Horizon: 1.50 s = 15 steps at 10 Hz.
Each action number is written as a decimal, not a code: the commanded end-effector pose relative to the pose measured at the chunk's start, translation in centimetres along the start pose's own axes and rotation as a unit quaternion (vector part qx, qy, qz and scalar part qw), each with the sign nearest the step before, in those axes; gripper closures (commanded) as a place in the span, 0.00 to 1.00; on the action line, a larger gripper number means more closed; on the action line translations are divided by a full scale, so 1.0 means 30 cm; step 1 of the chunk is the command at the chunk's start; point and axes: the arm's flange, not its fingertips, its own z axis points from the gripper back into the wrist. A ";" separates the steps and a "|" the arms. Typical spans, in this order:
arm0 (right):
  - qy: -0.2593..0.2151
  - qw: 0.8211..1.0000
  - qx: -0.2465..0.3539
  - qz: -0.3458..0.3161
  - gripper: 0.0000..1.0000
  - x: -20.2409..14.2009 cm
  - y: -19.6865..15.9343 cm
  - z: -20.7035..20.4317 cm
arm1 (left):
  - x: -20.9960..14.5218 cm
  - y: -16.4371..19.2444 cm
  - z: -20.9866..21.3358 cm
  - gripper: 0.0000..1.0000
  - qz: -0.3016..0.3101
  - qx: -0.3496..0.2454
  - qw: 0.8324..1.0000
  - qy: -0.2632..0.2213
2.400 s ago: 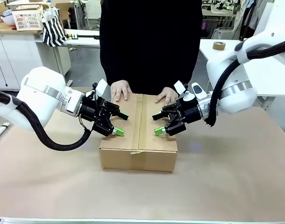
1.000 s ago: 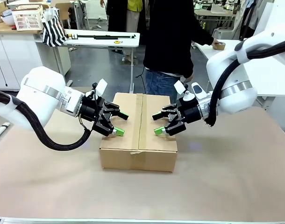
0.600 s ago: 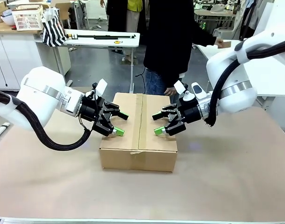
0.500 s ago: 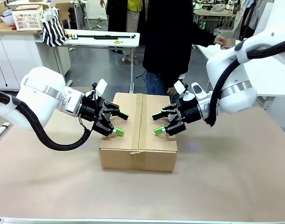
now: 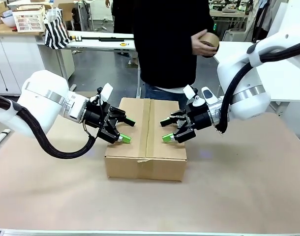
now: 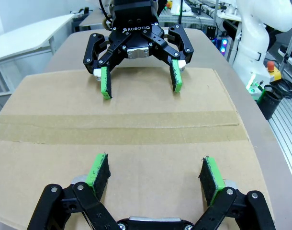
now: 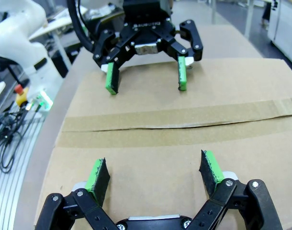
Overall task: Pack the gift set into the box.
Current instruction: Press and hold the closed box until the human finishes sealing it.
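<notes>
Two grippers over the box (image 5: 146, 132), both w/ jaws spread wide, nothing held. Box sits mid-table (image 5: 238, 196), flaps closed, tape strip (image 5: 149, 129) running along the seam. My left gripper (image 5: 124, 130) is over the box's left half, right gripper (image 5: 165, 130) over the right half, green pads (image 6: 100, 172) pointing at each other across the seam; can't tell if the lower pads touch the cardboard. Person's hand (image 5: 203, 45) at far side holds a tape roll (image 5: 210, 39), well apart from the box.
</notes>
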 end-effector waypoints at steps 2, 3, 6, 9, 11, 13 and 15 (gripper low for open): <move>0.000 1.000 0.000 -0.005 0.00 -0.013 -0.002 -0.008 | -0.011 -0.006 0.004 0.00 0.006 -0.008 1.000 0.002; 0.000 1.000 0.000 -0.005 0.00 -0.013 -0.002 -0.008 | -0.011 -0.006 0.004 0.00 0.006 -0.008 1.000 0.002; 0.000 1.000 0.000 -0.005 0.00 -0.013 -0.002 -0.008 | -0.011 -0.006 0.004 0.00 0.006 -0.008 1.000 0.002; 0.000 1.000 0.000 -0.005 0.00 -0.013 -0.002 -0.008 | -0.011 -0.006 0.004 0.00 0.006 -0.008 1.000 0.002; 0.000 1.000 0.000 -0.005 0.00 -0.013 -0.002 -0.008 | -0.011 -0.006 0.004 0.00 0.006 -0.008 1.000 0.002; 0.000 1.000 0.000 -0.005 0.00 -0.013 -0.002 -0.008 | -0.011 -0.006 0.004 0.00 0.006 -0.008 1.000 0.002; 0.000 1.000 0.000 -0.005 0.00 -0.013 -0.002 -0.008 | -0.011 -0.006 0.004 0.00 0.006 -0.008 1.000 0.002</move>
